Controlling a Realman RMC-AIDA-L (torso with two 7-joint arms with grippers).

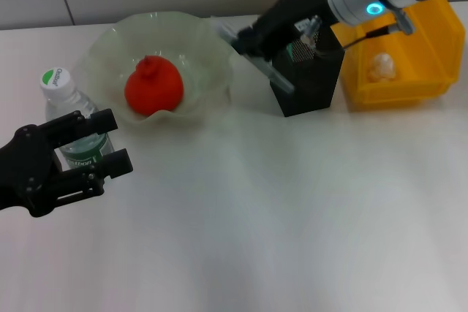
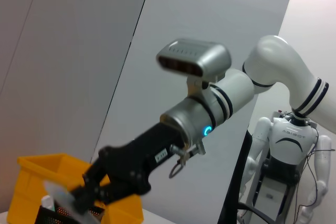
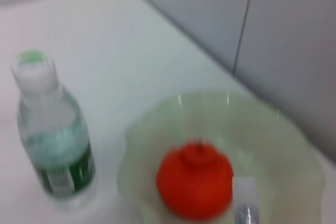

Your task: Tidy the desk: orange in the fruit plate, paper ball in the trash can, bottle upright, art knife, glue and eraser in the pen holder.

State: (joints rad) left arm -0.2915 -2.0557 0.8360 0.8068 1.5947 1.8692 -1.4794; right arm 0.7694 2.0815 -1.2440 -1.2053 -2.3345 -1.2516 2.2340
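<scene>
The orange [image 1: 153, 85] sits in the fruit plate [image 1: 197, 42], the paper ball [image 1: 382, 67] in the trash can [image 1: 431, 42]. Over the pen holder [image 1: 311, 78], the right gripper [image 1: 252, 49] pinches a grey stick; the left gripper [image 1: 99, 144] gapes empty beside the upright bottle [image 1: 69, 118]. Only the left wrist view shows another robot [image 2: 286, 145].

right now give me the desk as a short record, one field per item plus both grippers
orange: in the fruit plate
paper ball: inside the trash can
bottle: upright, left of the plate
pen holder: between plate and trash can
left gripper: open, in front of the bottle, holding nothing
right gripper: at the pen holder's rim, shut on a grey stick-like item slanting down over its near-left edge
eraser: not visible
</scene>
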